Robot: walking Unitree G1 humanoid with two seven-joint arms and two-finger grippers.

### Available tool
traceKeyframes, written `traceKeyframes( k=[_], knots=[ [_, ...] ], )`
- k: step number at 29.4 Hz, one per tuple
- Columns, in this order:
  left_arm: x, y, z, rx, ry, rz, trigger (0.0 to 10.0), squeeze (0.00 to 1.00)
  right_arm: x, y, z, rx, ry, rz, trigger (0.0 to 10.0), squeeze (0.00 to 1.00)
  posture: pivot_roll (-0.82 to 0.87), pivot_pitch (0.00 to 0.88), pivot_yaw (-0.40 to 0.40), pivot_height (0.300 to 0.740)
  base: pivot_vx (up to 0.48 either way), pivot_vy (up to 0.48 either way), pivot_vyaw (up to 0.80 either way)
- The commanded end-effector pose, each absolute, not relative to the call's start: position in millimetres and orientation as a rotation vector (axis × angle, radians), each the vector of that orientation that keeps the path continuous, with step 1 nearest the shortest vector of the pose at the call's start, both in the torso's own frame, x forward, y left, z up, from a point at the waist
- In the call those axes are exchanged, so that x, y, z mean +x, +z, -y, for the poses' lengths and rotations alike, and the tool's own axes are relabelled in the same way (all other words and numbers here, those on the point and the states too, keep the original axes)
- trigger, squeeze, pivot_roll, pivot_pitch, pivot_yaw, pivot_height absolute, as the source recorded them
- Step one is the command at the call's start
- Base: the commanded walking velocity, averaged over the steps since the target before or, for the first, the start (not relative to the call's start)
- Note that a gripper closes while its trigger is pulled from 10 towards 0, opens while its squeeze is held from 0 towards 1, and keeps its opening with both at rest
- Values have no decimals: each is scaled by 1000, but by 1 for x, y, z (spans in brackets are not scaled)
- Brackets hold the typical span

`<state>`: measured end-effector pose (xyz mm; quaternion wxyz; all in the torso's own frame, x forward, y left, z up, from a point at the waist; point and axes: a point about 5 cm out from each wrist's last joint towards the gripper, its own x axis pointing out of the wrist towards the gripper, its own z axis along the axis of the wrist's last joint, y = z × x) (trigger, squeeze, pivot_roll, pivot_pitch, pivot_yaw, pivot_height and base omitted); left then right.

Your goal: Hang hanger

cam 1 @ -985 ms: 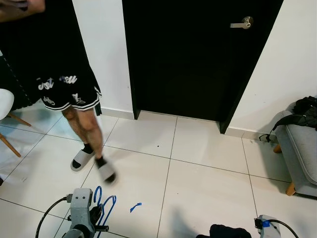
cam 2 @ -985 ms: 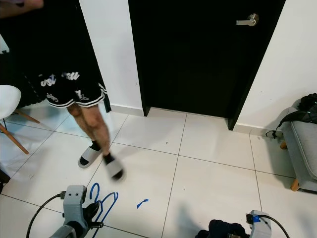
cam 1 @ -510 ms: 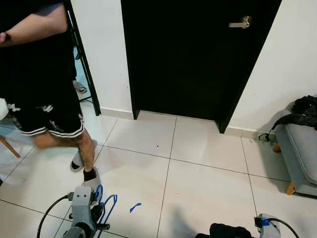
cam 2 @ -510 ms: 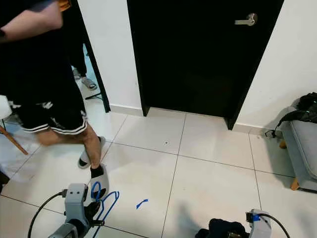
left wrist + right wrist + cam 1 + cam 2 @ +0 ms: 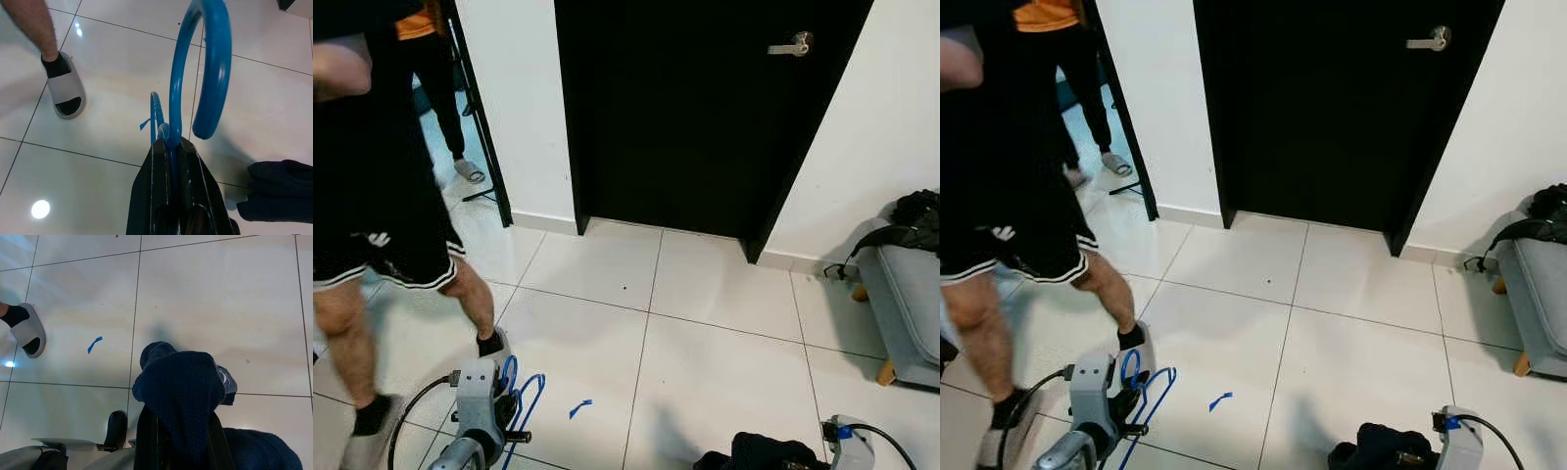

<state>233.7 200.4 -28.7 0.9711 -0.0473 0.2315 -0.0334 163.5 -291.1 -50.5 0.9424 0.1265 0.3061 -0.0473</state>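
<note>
My left gripper [image 5: 169, 147] is shut on a blue plastic hanger [image 5: 208, 63], whose hook curves up past the fingertips. The same blue hanger [image 5: 519, 397] shows low on the left in the eye views, held in front of my left arm. My right gripper [image 5: 178, 416] is shut on a dark navy knitted garment [image 5: 178, 391] that drapes over its fingers. That garment [image 5: 764, 452] lies bunched at the bottom right of the left eye view.
A person in black shorts [image 5: 382, 235] walks on the left, one foot in a grey slipper [image 5: 66, 90] close to my left arm. A black door [image 5: 695, 108] is straight ahead. A grey sofa with a black bag [image 5: 911, 284] stands at the right. Blue tape [image 5: 579, 406] marks the white tiles.
The person has walked from beside the door toward me on the left, closer to my left arm. Both grippers keep their hold, hardly moved.
</note>
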Motion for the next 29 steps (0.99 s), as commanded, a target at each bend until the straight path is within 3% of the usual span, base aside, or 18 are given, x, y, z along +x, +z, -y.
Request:
traceKeyframes(
  k=[1, 21, 29],
  knots=[
    [234, -27, -208, -77, -53, -467, 10000, 0, 162, -51, 293, 266, -98, -629, 10000, 0, 47, 89, -30, 740, 0, 0, 0],
    [245, -21, -209, -88, -22, -440, 10000, 0, 194, -34, 297, 256, -133, -561, 10000, 0, 53, 21, -40, 740, 0, 0, 0],
    [248, -20, -215, -77, -7, -450, 10000, 0, 207, -36, 273, 264, -90, -535, 10000, 0, 47, 0, -41, 740, 0, 0, 0]
  ],
)
